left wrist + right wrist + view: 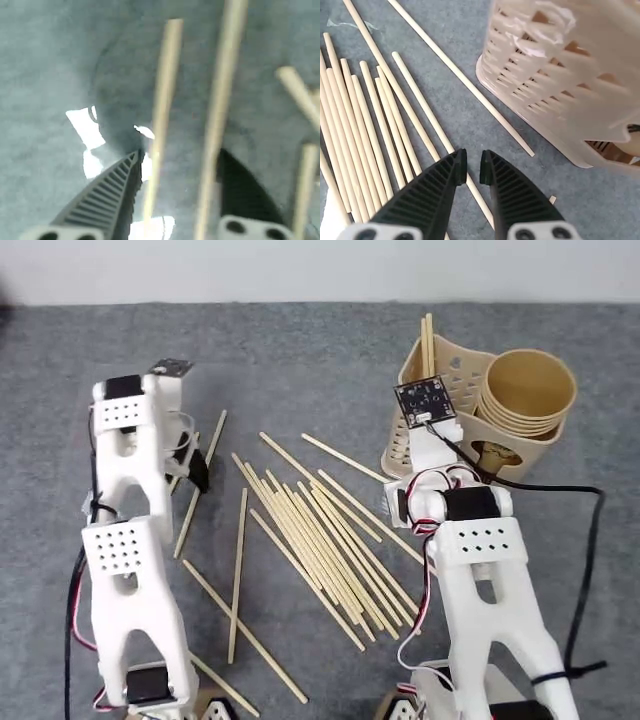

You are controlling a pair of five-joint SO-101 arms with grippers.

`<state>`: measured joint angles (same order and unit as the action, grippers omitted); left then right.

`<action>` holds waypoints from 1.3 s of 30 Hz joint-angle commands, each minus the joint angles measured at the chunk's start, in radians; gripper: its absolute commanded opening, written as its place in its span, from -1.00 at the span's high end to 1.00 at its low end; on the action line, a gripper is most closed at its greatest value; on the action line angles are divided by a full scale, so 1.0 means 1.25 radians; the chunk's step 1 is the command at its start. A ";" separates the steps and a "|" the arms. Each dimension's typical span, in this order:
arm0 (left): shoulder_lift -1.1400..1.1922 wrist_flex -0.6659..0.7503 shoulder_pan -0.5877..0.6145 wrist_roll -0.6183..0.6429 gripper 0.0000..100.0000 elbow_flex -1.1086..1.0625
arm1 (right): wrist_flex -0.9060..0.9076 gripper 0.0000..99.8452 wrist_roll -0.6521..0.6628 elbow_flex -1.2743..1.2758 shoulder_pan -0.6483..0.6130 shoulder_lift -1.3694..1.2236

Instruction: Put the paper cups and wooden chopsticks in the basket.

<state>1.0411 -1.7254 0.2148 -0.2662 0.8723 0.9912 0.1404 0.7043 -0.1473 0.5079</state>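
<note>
Many wooden chopsticks (pixel 320 545) lie scattered across the grey mat. A beige slotted basket (pixel 440 375) at the back right holds a stack of paper cups (pixel 527 390) and a few upright chopsticks (pixel 428 340). My left gripper (pixel 178 155) is open and low over the mat, with two chopsticks (pixel 162 115) running between its fingers (pixel 112 192). In the high view it (pixel 200 468) sits at the left edge of the scatter. My right gripper (pixel 472 157) is shut with nothing in it, hanging over the mat beside the basket (pixel 560 75) and a row of chopsticks (pixel 375 115).
One chopstick (pixel 465 80) lies along the basket's base. More sticks (pixel 235 625) lie near the left arm's base. A black cable (pixel 590 570) loops at the right of the right arm (pixel 480 540). Bare mat runs along the back.
</note>
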 commanded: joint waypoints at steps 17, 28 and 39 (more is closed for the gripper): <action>-0.036 -0.022 -0.147 0.054 0.97 -0.004 | -0.014 0.87 0.000 -0.004 0.010 -0.003; -0.173 -0.023 -0.152 0.098 0.97 -0.010 | -0.014 0.87 0.000 -0.004 0.010 -0.003; -0.341 -0.023 -0.155 0.098 0.97 -0.007 | -0.006 0.87 0.002 -0.005 0.015 0.021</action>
<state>0.7618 -1.7346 0.0307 -0.1527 0.8508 0.9912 0.1404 0.7043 -0.1458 0.5079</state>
